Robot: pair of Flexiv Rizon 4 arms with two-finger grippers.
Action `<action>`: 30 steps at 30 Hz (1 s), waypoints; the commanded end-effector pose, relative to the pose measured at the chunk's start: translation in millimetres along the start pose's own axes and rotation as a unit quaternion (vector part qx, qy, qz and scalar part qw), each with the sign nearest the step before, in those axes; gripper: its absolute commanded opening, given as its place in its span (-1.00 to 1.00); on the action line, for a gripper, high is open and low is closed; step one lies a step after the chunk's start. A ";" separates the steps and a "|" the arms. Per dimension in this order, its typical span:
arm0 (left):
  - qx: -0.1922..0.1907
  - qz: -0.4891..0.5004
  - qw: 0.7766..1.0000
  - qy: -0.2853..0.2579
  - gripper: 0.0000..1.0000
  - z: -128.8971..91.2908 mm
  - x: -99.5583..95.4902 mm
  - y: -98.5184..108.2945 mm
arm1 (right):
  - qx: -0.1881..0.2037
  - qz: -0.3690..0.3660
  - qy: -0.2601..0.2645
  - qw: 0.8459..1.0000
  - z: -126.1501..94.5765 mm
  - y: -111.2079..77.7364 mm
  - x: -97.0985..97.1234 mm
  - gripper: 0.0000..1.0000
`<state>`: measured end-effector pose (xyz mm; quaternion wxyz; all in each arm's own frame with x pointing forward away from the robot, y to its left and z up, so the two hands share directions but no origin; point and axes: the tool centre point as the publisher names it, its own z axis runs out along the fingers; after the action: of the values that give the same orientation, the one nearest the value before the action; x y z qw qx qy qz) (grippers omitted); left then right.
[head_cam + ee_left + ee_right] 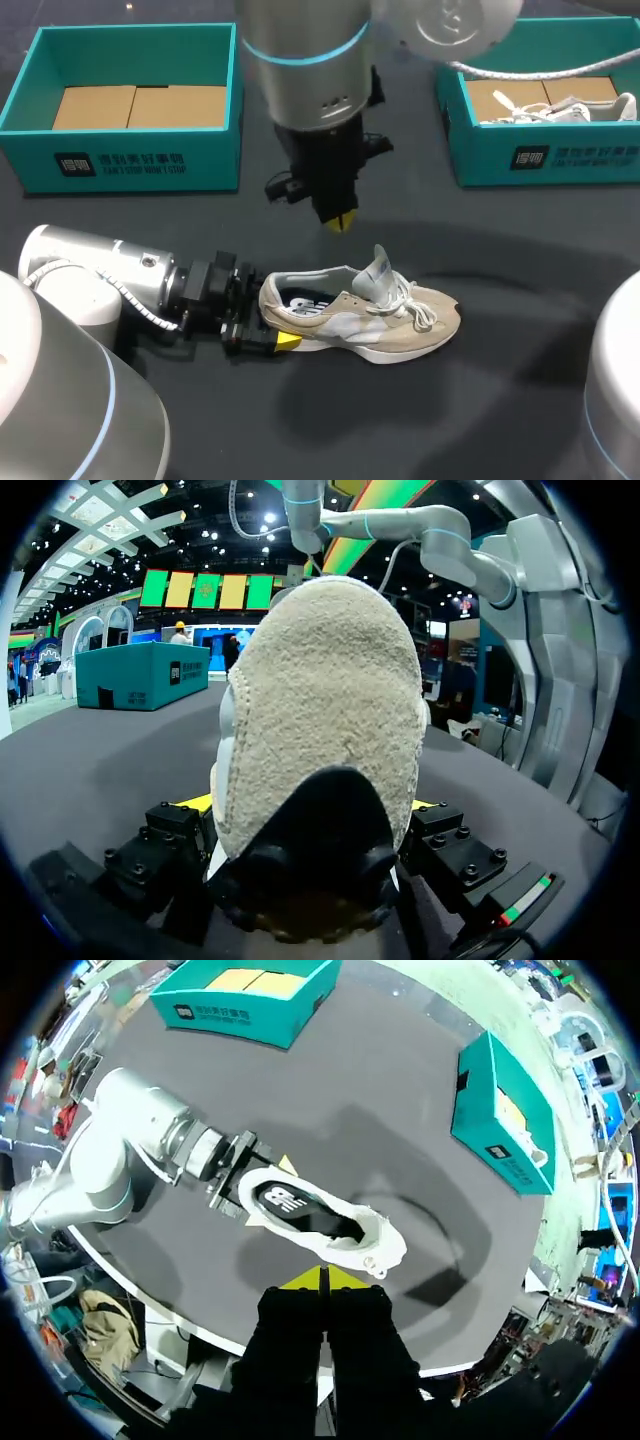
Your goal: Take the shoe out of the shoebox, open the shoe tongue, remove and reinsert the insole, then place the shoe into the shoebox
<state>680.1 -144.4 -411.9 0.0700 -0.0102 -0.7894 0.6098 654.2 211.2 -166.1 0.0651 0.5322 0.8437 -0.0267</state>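
A beige sneaker [400, 320] lies on the dark table, toe to the right, tongue [380, 270] standing up. Its dark insole [285, 1200] shows inside the opening. My left gripper [268, 310] comes in low from the left and straddles the heel. In the left wrist view the heel [320, 700] fills the gap and both yellow-tipped fingers [195, 802] press its sides. My right gripper [341, 220] hangs above the table just behind the shoe [320, 1220]. Its tips [325, 1280] are together with nothing between them.
A teal shoebox [120, 160] with brown cardboard inside stands at the back left. A second teal box [545, 150] at the back right holds another pale shoe [570, 108]. Bare dark table lies in front of and to the right of the sneaker.
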 end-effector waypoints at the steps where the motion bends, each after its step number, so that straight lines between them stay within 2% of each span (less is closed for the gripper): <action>1: 0.000 0.000 1.000 0.000 -1.00 0.3 -0.9 2.8 | -0.061 -0.176 -0.045 0.982 4.1 -1.8 18.8 -1.00; 10: 0.000 0.000 1.000 0.000 -1.00 0.3 -0.9 2.8 | -0.061 -0.176 -0.045 0.982 4.1 -1.8 18.8 -1.00; 12: 0.000 0.000 1.000 0.000 -1.00 0.3 -0.9 2.8 | -0.058 -0.232 -0.049 0.970 13.9 4.1 24.6 -1.00; 14: 0.000 0.000 1.000 0.000 -1.00 0.3 -0.9 2.8 | -0.056 -0.289 -0.030 0.955 24.8 8.0 25.1 -1.00; 16: 0.000 0.000 1.000 0.000 -1.00 0.3 -0.9 2.8 | -0.064 -0.299 -0.009 0.952 34.1 9.3 22.2 -1.00; 18: 0.000 0.000 1.000 0.000 -1.00 0.3 -0.9 2.8 | -0.071 -0.359 0.018 0.930 43.1 9.8 21.0 -1.00; 19: 0.000 0.000 1.000 0.000 -1.00 0.3 -0.9 2.8 | -0.066 -0.372 0.031 0.925 46.9 10.2 20.1 -1.00; 20: 0.000 0.000 1.000 0.000 -1.00 0.3 -0.9 2.8 | -0.030 -0.387 0.045 0.921 56.2 10.7 17.2 -1.00; 30: 0.000 0.000 1.000 0.000 -1.00 0.3 -0.9 2.8 | -0.030 -0.387 0.045 0.921 56.2 10.7 17.2 -1.00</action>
<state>680.1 -144.4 -411.9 0.0700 -0.0102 -0.7894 0.6099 658.9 232.4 -221.9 0.0536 0.1633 0.9850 -0.0142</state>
